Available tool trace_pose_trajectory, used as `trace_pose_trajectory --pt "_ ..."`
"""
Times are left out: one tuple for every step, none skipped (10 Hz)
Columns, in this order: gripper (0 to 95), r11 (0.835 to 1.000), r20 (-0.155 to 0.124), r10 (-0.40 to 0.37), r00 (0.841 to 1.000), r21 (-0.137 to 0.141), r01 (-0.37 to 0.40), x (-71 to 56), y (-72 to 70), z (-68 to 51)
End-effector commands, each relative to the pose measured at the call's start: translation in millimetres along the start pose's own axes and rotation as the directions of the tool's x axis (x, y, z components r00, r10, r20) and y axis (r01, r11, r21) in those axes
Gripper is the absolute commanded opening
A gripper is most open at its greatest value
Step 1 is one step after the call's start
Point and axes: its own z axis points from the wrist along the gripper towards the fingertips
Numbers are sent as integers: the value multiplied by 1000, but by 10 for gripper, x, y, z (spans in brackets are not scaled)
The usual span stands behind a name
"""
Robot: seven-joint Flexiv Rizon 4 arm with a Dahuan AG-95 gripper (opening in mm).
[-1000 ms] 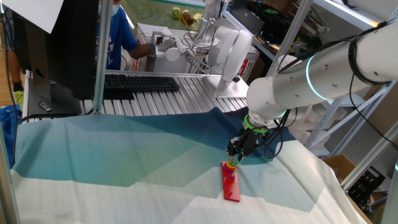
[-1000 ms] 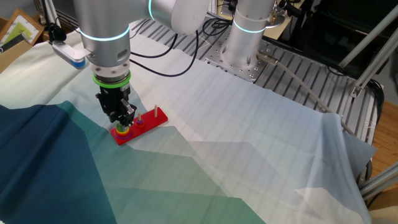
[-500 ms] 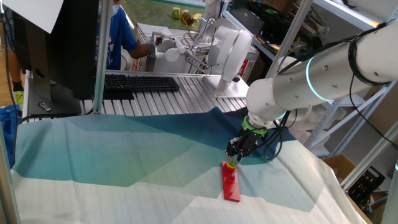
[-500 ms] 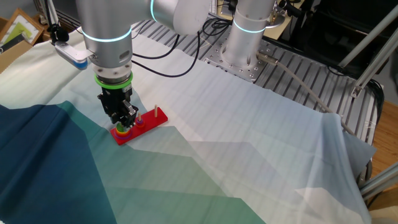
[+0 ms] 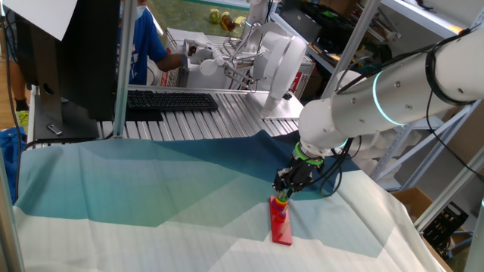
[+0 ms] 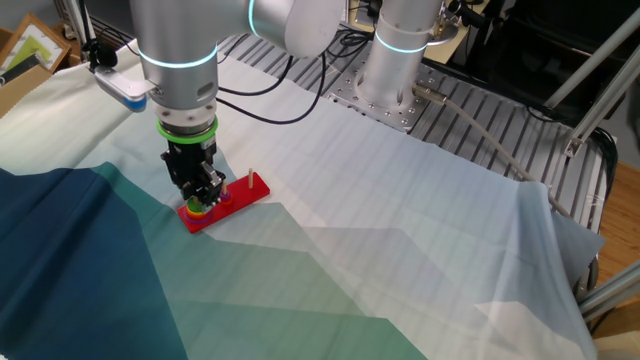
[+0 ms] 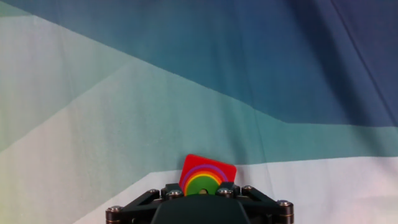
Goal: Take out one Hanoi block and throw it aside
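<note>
The small green Hanoi block (image 7: 200,185) sits on top of a stack of yellow, orange and purple rings at one end of the long red base (image 5: 282,228). My gripper (image 7: 199,191) hangs straight over that stack, with a finger on each side of the green block. The jaws stand a little apart, and I cannot see them pressing on it. In one fixed view the gripper (image 5: 286,188) is just above the stack (image 5: 281,199). In the other fixed view the gripper (image 6: 200,193) covers part of the stack (image 6: 197,208) on the base (image 6: 252,188).
The base has two more pegs; the far one (image 6: 249,178) is bare. Blue, teal and white cloth (image 6: 400,260) covers the table. A keyboard (image 5: 170,100) and a metal roller surface lie at the back. A person in blue (image 5: 147,45) stands behind.
The gripper has shifted slightly sideways over the ring stack. The stack and the base have not moved.
</note>
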Motion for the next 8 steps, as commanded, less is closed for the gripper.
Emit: trace_pose_trajectory --pt "380 1000 5 -2 1000 -2 2 -5 -3 24" --pt "380 1000 8 -1 1000 -1 1 -5 -3 24" --pt "380 1000 7 -1 1000 -1 1 -5 -3 23" --pt "380 1000 7 -2 1000 0 2 -6 -2 23" --pt "380 1000 7 -3 1000 0 3 -6 -2 20" --pt "380 1000 7 -3 1000 0 3 -6 -1 19" --pt "380 1000 7 -4 1000 -1 4 -6 -1 18" --pt "190 1000 6 -7 1000 0 7 -6 -1 18"
